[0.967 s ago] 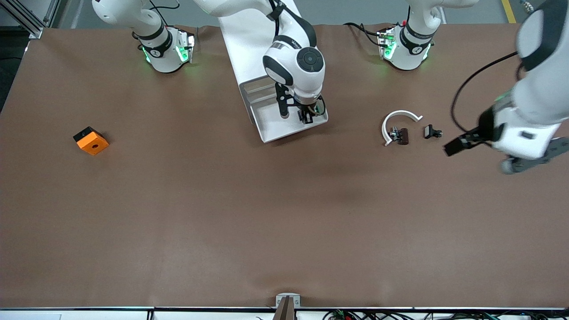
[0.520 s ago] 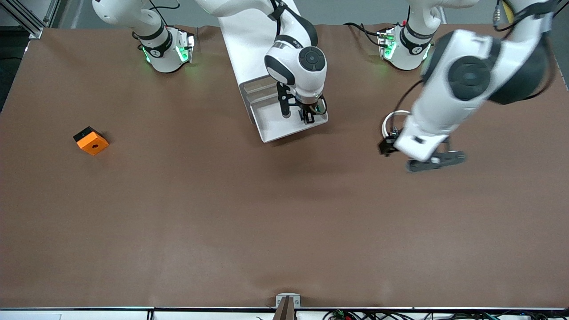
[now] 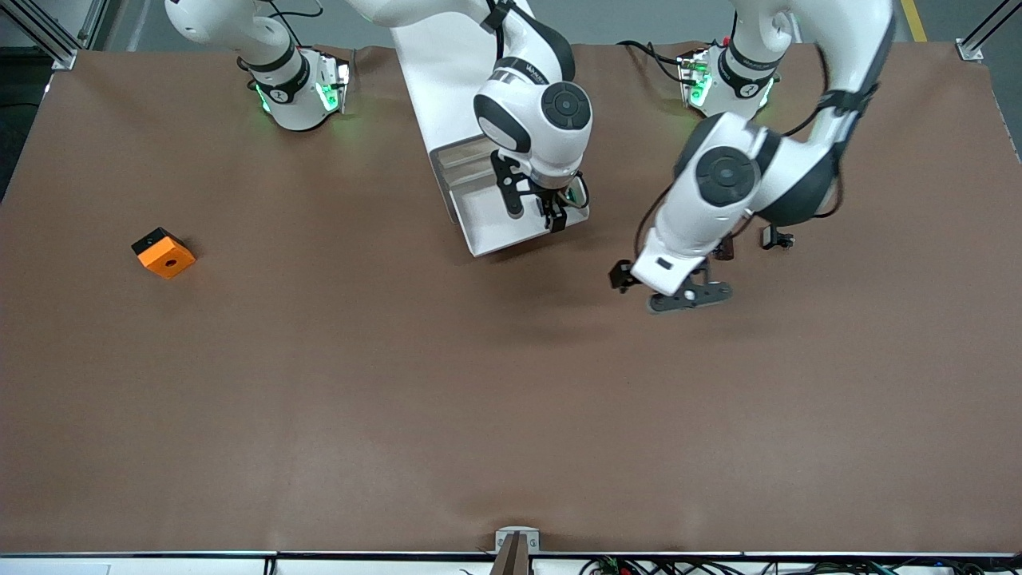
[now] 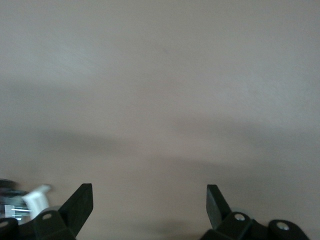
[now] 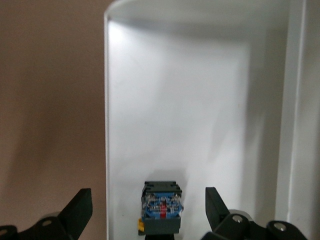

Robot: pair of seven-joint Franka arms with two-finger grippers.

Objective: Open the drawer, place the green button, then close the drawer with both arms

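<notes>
While the drawer (image 3: 487, 216) stands pulled out, the button (image 5: 161, 206) lies on its white floor, between the spread jaws of the right gripper (image 3: 536, 209) and touched by neither. The left gripper (image 3: 667, 289), jaws spread and holding nothing, hangs over the bare desk (image 3: 399, 383) near the drawer.

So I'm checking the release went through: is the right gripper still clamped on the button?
No. In the right wrist view the right gripper stands open, its fingers apart from the button lying on the drawer floor.
</notes>
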